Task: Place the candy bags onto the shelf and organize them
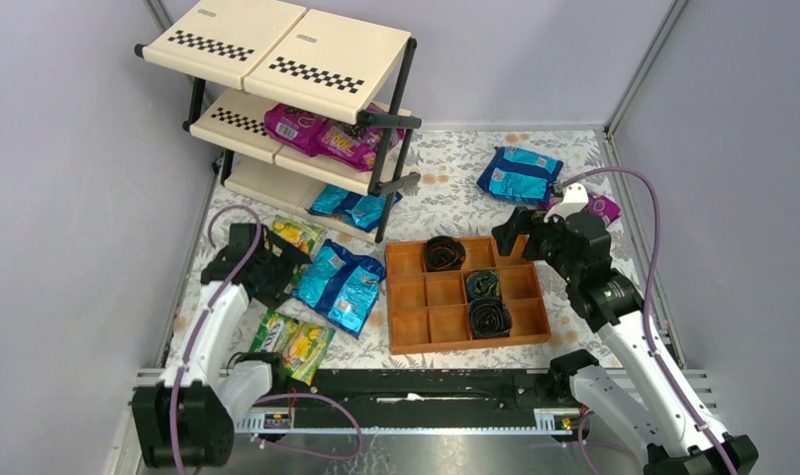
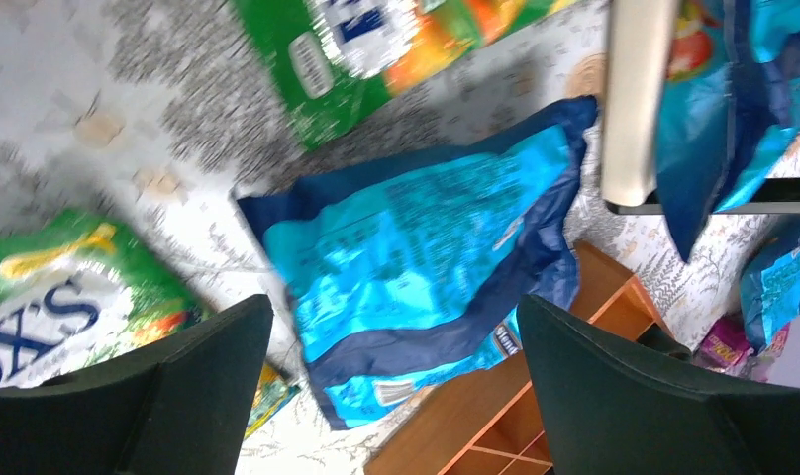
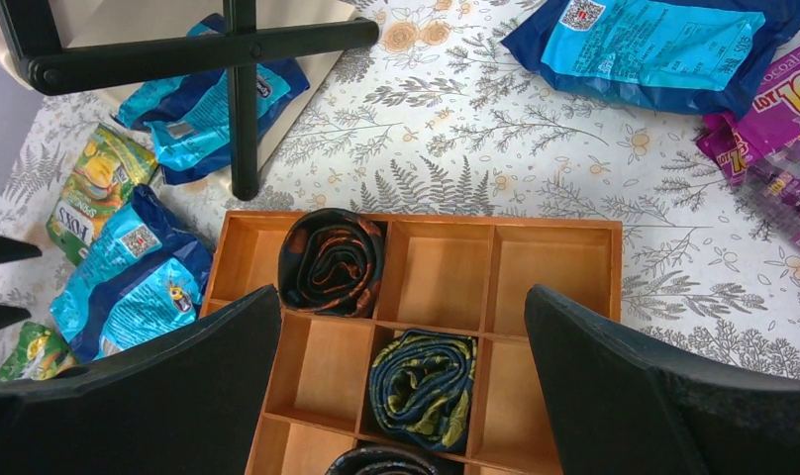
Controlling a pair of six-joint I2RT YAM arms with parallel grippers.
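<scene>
Two magenta candy bags [image 1: 325, 134] lie on the middle tier of the shelf [image 1: 277, 45], one blue packet [image 1: 349, 206] on its lowest. I note my left gripper [image 2: 394, 307] spread, empty, above a blue bag [image 2: 426, 237] on the table [image 2: 40, 79]; my right gripper [image 3: 404, 297], likewise released, hangs over the tray [image 3: 550, 267].

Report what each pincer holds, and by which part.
Nothing is held. The left pincer is open over a blue bag; the right pincer is open over the tray.

left hand [image 2: 394, 327]: fingers spread | blue candy bag [image 2: 426, 237]: framed between them | green candy bag [image 2: 337, 79]: top edge
</scene>
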